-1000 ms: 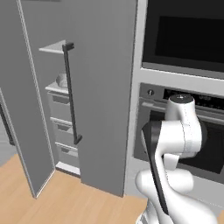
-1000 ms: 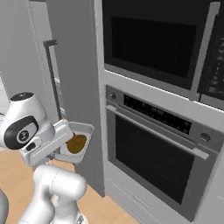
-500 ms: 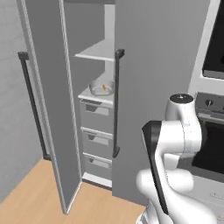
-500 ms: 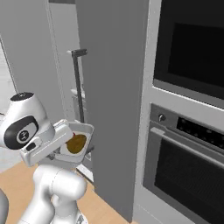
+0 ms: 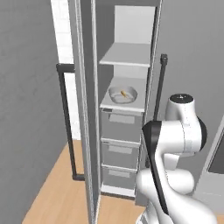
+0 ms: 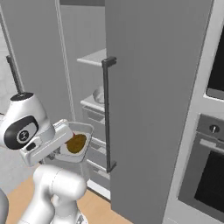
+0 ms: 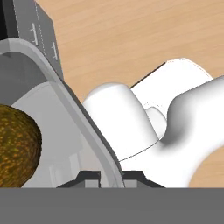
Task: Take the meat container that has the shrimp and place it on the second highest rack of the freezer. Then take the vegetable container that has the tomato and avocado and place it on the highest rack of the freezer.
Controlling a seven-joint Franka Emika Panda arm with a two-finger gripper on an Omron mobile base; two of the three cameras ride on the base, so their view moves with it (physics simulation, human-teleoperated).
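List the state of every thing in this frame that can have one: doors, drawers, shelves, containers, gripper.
Tall grey freezer door: swung open.
Grey freezer drawers: pushed in.
Upper light-grey shelf: bare.
Lower shelf: carries a clear shallow container with a small orange shrimp.
Clear tray with an olive-brown avocado: held off the shelves.
Gripper: shut on that tray's rim.

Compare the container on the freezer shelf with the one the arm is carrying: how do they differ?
The shallow grey container with the small orange shrimp rests on the lower shelf of the tall grey freezer; the grey container with the olive-brown avocado is held in the air at its rim by shut jaws. The shrimp is far smaller than its container; the avocado bulks large. Both are shallow and grey.
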